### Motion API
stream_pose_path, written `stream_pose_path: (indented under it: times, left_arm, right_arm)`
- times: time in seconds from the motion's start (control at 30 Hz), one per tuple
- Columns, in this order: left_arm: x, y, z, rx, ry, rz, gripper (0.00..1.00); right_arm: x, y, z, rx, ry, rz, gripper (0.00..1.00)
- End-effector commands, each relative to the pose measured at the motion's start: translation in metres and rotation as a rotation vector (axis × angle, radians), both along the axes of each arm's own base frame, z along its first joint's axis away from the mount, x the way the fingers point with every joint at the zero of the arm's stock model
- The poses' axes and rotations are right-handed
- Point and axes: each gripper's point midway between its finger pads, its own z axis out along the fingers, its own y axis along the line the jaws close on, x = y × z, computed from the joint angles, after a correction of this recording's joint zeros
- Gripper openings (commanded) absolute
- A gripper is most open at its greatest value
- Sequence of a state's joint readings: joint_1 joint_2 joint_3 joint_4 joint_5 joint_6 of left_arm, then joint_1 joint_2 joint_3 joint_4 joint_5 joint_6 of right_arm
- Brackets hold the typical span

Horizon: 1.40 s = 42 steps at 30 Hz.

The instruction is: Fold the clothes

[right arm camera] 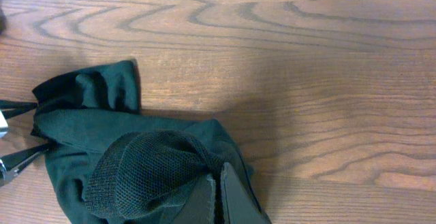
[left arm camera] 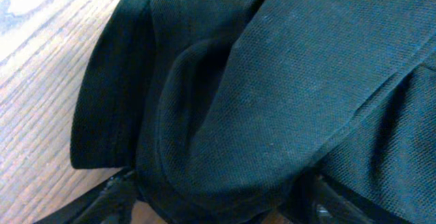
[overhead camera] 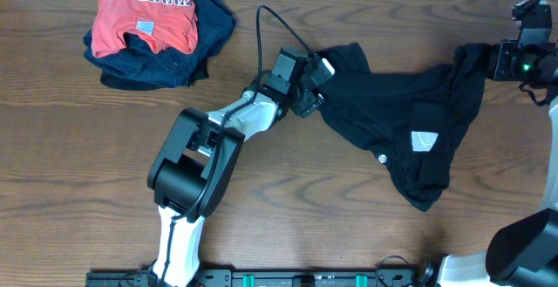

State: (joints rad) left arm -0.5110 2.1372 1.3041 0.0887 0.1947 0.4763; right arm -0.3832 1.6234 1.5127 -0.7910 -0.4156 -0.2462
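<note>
The black shirt (overhead camera: 392, 104) lies crumpled across the right half of the wooden table, its white label (overhead camera: 424, 140) and small logo (overhead camera: 382, 157) facing up. My left gripper (overhead camera: 316, 85) sits at the shirt's left edge. In the left wrist view the left gripper (left arm camera: 218, 200) has its fingers (left arm camera: 112, 198) wide apart, open, with a thick fold of the black shirt (left arm camera: 272, 88) bulging between them. My right gripper (overhead camera: 493, 60) holds the shirt's right end. In the right wrist view the right gripper (right arm camera: 219, 183) is shut, pinching a bunch of the black shirt (right arm camera: 150, 169).
A red shirt with white lettering (overhead camera: 148, 12) lies on a dark navy garment (overhead camera: 166, 64) at the far left. A black cable (overhead camera: 270, 27) loops behind the left wrist. The right arm's base (overhead camera: 523, 245) stands at the lower right corner.
</note>
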Motion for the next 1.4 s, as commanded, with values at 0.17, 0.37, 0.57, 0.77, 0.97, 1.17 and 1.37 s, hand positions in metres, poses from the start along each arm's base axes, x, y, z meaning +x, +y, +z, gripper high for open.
stream_pose_path:
  times: [0.17, 0.37, 0.57, 0.77, 0.97, 1.17, 1.37]
  left_arm:
    - [-0.003, -0.011, -0.002, 0.009, -0.01, -0.029, 0.59]
    - [-0.003, -0.011, -0.005, 0.012, -0.004, -0.029, 0.33]
    - [-0.001, -0.012, -0.003, 0.005, -0.017, -0.028, 0.08]
    - [0.009, -0.005, 0.005, 0.03, -0.064, 0.023, 0.06]
    - [0.032, 0.03, 0.051, 0.06, -0.165, 0.26, 0.06]
    - [0.027, 0.061, 0.149, 0.009, -0.268, 0.359, 0.06]
    - [-0.005, 0.107, 0.268, -0.089, -0.411, 0.456, 0.06]
  right_arm:
    - [0.002, 0.002, 0.006, 0.013, -0.019, 0.006, 0.02]
    - [0.002, 0.002, 0.006, 0.012, -0.02, 0.006, 0.01]
    - [0.002, 0.002, 0.006, 0.012, -0.02, 0.006, 0.02]
    - [0.002, 0.002, 0.006, 0.013, -0.018, 0.006, 0.02]
    - [0.002, 0.002, 0.007, 0.012, -0.021, 0.006, 0.01]
    - [0.0, 0.002, 0.016, 0.034, -0.035, -0.028, 0.01]
    - [-0.015, 0.001, 0.048, 0.031, -0.091, -0.082, 0.01]
